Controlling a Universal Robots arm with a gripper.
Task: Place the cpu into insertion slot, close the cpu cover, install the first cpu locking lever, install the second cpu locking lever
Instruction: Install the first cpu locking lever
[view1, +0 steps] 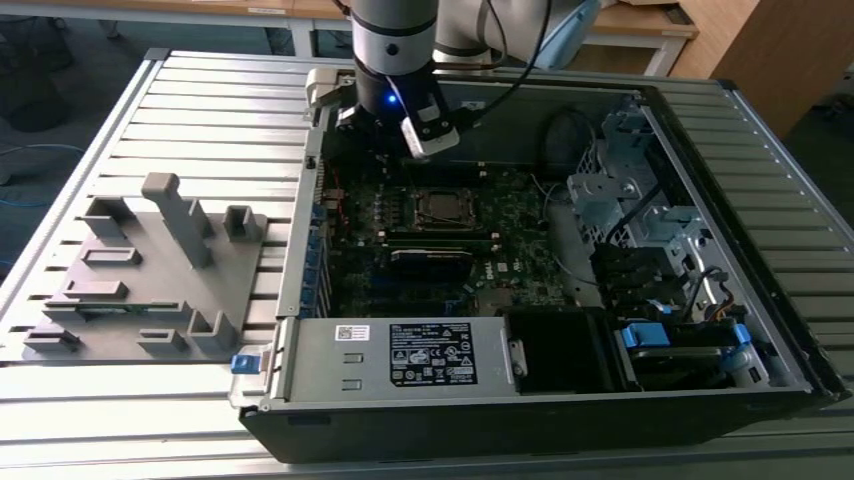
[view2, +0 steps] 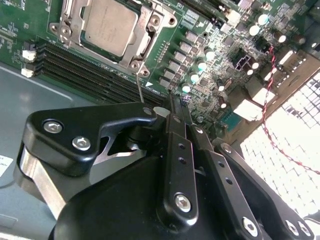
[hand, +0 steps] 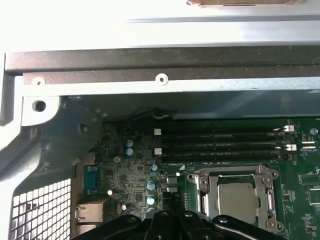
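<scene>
The cpu (view2: 109, 26) lies in the insertion slot (view1: 438, 207) on the green motherboard, its grey top showing. The silver cpu cover (view2: 144, 36) lies flat around it; in the first wrist view the cpu (hand: 239, 201) shows through the cover's (hand: 204, 187) cut-out. A thin wire locking lever (view2: 141, 87) rises from the socket's corner and ends close beside my fingertips; I cannot tell whether they touch it. My gripper (view2: 175, 102) hangs just off that corner with its black fingers (hand: 167, 200) pressed together. In the exterior view the gripper (view1: 400, 150) sits above the board's far edge.
Long black memory slots (hand: 220, 145) run beside the socket. The open computer case's metal wall (hand: 160, 80) stands close behind. Drive bays and cables (view1: 641, 230) are at the exterior view's right, and a grey parts fixture (view1: 147, 280) lies on the slatted table at its left.
</scene>
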